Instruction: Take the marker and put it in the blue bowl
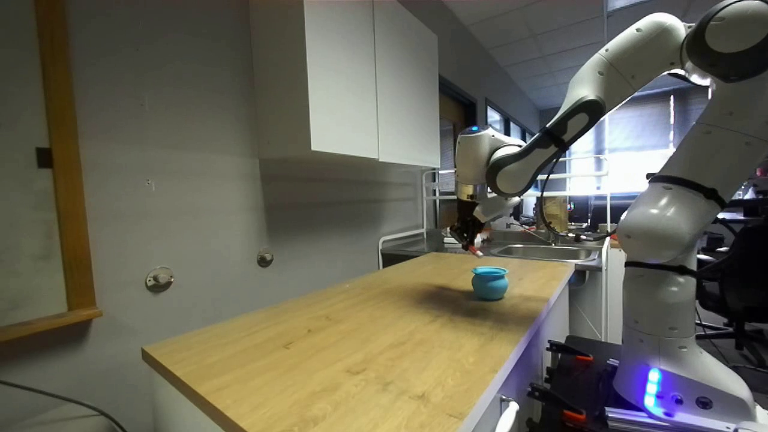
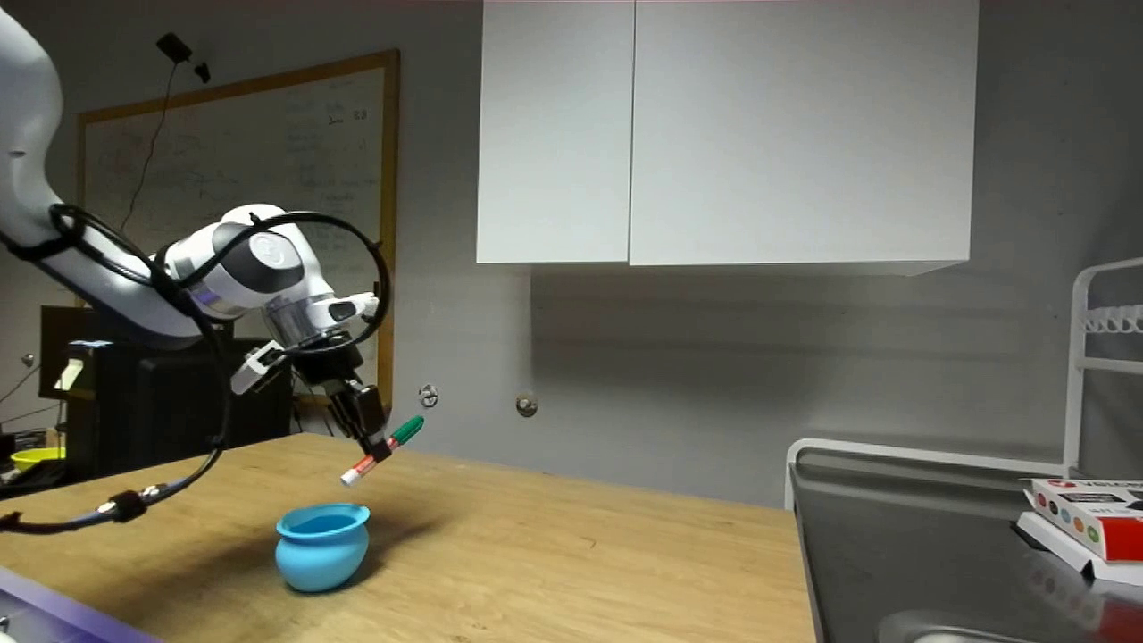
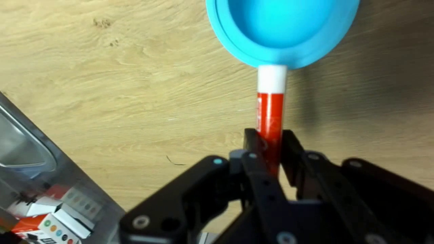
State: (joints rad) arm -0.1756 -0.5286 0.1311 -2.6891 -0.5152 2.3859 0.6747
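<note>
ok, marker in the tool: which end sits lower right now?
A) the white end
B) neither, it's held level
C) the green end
A: in an exterior view the marker slants in the tool, its white end low and its green end high.
</note>
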